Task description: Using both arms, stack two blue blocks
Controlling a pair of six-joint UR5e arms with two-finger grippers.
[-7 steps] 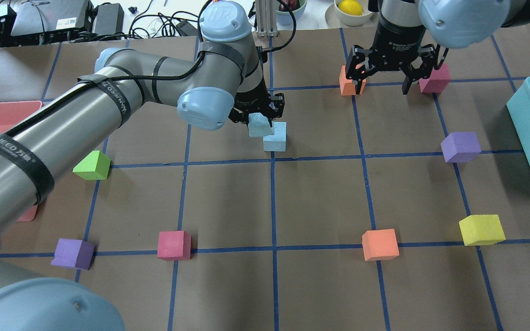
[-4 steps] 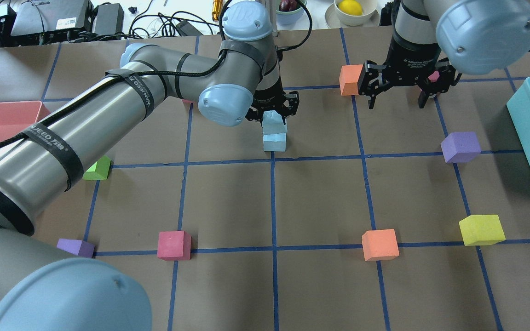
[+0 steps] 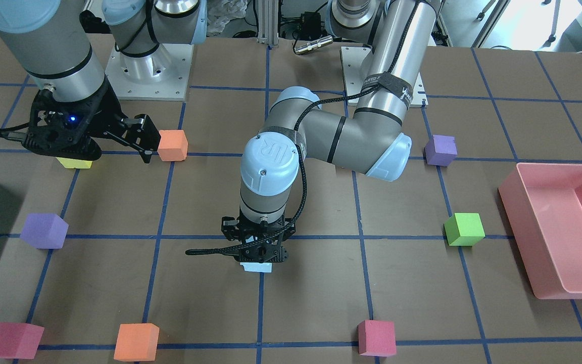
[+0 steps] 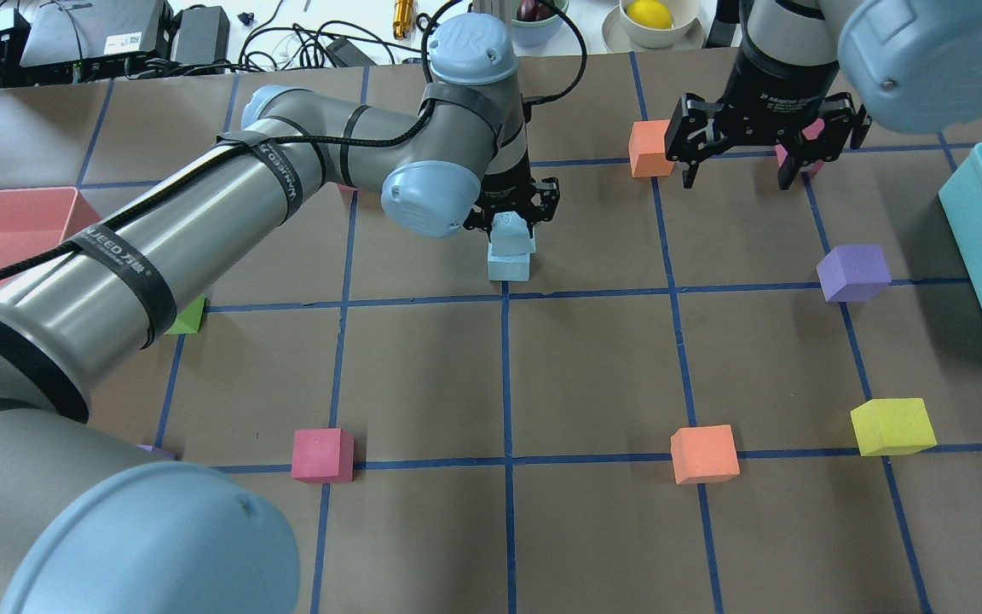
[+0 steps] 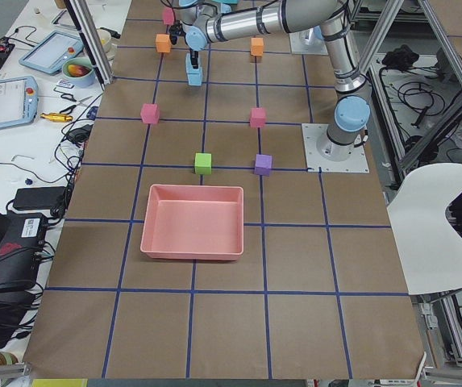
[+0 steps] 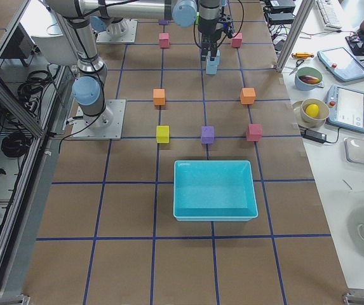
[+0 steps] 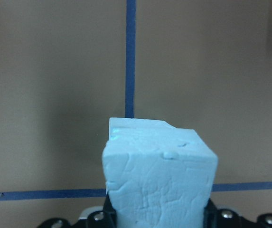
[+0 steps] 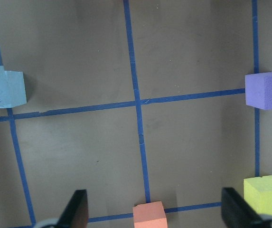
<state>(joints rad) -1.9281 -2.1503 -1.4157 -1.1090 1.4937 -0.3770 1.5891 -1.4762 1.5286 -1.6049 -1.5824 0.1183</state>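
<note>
The left gripper (image 4: 512,218) pinches the upper blue block (image 4: 511,231) between its fingers, pointing straight down. That block sits directly over the lower blue block (image 4: 509,267) and is twisted a little out of line with it. The two look to be touching, though contact cannot be told for sure. The lower block rests on the surface (image 4: 423,375) just toward 12 o'clock from the centre, beside a crossing of blue tape lines. In the left wrist view the held block (image 7: 159,175) fills the lower middle.

The right gripper (image 4: 738,166) hangs at about 2 o'clock from the stack, its fingers spread wide with nothing between them. An orange block (image 4: 649,147) lies at its 9 o'clock and a pink block (image 4: 812,130) at its 3 o'clock.
</note>
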